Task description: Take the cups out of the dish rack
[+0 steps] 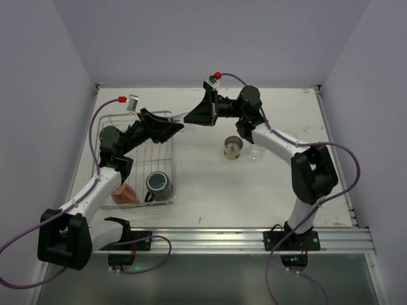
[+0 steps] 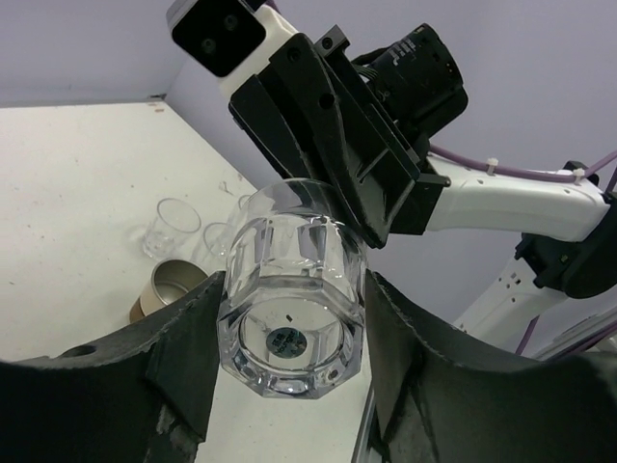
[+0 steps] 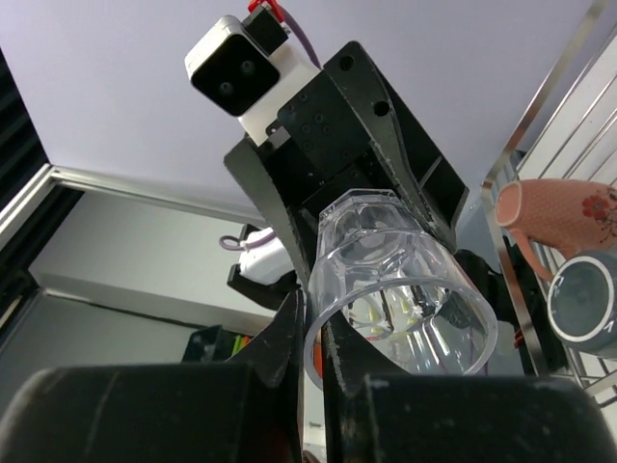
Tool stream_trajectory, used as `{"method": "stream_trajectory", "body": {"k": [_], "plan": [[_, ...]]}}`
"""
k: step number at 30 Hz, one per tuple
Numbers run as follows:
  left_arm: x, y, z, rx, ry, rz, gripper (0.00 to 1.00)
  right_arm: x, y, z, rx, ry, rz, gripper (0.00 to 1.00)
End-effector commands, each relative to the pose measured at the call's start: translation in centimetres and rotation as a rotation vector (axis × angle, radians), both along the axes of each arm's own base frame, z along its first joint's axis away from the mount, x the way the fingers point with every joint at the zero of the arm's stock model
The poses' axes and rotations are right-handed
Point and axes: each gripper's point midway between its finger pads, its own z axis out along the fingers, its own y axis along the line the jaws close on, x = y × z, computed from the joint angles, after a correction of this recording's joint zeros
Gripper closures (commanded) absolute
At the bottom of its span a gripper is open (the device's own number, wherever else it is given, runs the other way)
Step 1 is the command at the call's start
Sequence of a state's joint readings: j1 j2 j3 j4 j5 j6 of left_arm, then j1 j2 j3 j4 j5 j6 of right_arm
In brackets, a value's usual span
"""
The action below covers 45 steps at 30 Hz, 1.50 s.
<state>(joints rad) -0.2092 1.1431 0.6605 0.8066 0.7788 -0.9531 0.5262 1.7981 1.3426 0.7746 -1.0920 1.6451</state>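
Opened the left gripper around the faceted base of a clear glass (image 2: pixel 289 280), aloft just beside the dish rack (image 1: pixel 102 136). Met its open rim with the right gripper (image 3: pixel 313 347), fingers narrow; could not tell whether clamped. Held in the rack a dark mug (image 1: pixel 158 185) and an orange-red cup (image 1: pixel 125 194).

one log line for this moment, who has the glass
phase: mid-air handover | left pincer: opening around clear glass | right pincer: at its rim, grip unclear | dish rack: dark mug, orange-red cup inside
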Motion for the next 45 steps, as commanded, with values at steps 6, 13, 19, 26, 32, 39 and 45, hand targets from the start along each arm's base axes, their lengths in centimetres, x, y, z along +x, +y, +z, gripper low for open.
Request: {"method": "stream_trajectory", "body": {"k": [6,13,19,26,32,39,45], "plan": [[0.8,0.9,0.8,0.100,-0.042,0.108,0.00,1.3,-1.0,-0.2,-0.074,-0.095,-0.107,1.00],[4.6,7.8,-0.3,0.294,0.161,0.577,0.00,6.2,-6.3,-2.8,-0.294,-0.160,-0.360,1.00],[5.4,13.5,-3.6,0.482,0.382,0.871,0.00,11.6,-10.4,-8.5,-0.704,-0.219,-0.595,1.00],[4.1,15.8,-7.7,0.643,0.524,0.942,0.00,14.9,-13.6,-13.9,-1.030,-0.268,-0.688,1.00],[2.6,15.1,-10.3,0.714,0.598,0.882,0.01,16.6,-14.4,-17.6,-1.228,-0.300,-0.718,1.00],[0.3,13.1,-12.5,0.777,0.638,0.811,0.01,17.1,-15.3,-22.6,-1.424,-0.288,-0.708,1.00],[-1.2,12.0,-13.6,0.837,0.676,0.766,0.01,17.6,-16.3,-24.6,-1.519,-0.295,-0.703,1.00]]}}
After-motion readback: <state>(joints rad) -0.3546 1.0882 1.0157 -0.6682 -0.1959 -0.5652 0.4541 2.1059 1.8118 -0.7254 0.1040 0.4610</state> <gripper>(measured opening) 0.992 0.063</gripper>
